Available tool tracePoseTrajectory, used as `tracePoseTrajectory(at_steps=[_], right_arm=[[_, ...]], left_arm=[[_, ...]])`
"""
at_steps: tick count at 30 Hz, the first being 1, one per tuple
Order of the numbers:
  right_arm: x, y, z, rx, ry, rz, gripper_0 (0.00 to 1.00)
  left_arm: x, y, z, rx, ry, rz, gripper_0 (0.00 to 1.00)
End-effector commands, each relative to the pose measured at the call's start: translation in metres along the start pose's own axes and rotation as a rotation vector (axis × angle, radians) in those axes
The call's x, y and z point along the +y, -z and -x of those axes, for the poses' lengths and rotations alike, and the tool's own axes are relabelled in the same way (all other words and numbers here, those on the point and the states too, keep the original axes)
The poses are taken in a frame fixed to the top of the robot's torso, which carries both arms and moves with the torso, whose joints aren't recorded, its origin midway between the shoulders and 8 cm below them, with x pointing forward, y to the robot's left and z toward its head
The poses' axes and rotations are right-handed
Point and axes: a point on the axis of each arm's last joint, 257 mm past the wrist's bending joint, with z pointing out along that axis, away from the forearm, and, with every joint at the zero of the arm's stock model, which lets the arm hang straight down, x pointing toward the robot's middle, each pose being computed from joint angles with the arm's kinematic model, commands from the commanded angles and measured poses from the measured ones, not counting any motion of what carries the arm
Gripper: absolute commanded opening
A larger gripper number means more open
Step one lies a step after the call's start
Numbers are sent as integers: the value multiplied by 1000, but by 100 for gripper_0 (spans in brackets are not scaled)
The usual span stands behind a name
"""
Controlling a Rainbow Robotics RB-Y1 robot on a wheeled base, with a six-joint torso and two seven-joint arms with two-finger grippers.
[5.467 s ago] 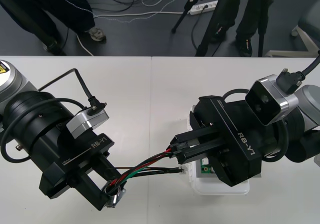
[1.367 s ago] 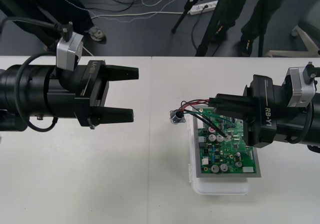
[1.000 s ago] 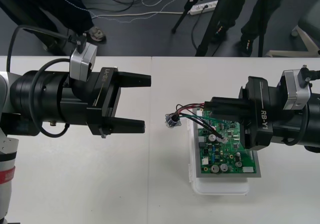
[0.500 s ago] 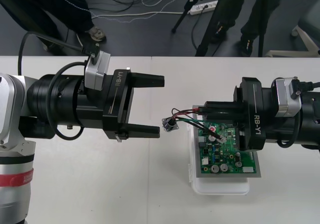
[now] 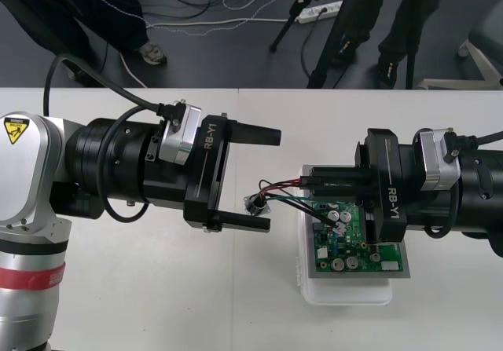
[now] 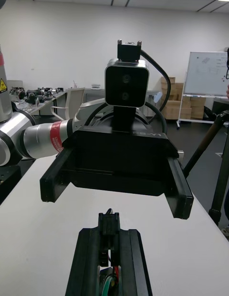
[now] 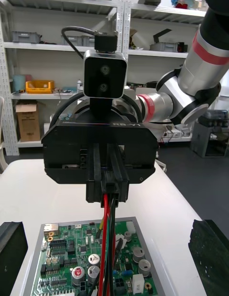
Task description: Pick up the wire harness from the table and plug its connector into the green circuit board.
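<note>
Right tool [image 5: 308, 180] is clamped on the harness [image 5: 277, 186] plug [image 6: 109, 225] above the board [image 5: 346, 245]; the socket [image 5: 255, 206] is hung between the wide-open left tool's [image 5: 273, 180] fingers. The socket should be centred before closing, with the wires kept slack.

Front view: the right jaws and their housing cover the right part and far edge of the green circuit board [image 5: 343, 245]. The white base [image 5: 346, 294] lies mostly under the board. The right arm is cut off at the frame's side.

Right wrist view: the plug [image 6: 109, 225] is clamped in the right jaws, with just its tip clear of them.

Left wrist view: the wires [image 7: 106, 224] and the board's near part run off the frame edge.

The socket [image 5: 255, 206] hangs between the spread left jaws. It is too small to tell whether it touches the lower one.
</note>
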Motion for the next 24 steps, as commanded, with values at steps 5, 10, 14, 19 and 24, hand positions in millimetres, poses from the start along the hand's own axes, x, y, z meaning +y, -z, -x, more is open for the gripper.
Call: tracePoseTrajectory(at_steps=[5, 10, 14, 19, 24], right_arm=[[8, -16, 18, -43, 56, 37, 0], [8, -17, 18, -46, 49, 35, 0], [8, -17, 18, -46, 47, 35, 0], [7, -17, 19, -48, 47, 36, 0], [6, -17, 18, -47, 46, 33, 0]], left_arm=[[-14, -23, 18, -10, -125, -85, 100], [-14, -28, 17, -9, -129, -86, 100], [-13, -30, 17, -10, -134, -81, 100], [-12, -31, 17, -12, -139, -74, 100], [-9, -31, 18, -16, -142, -63, 100]])
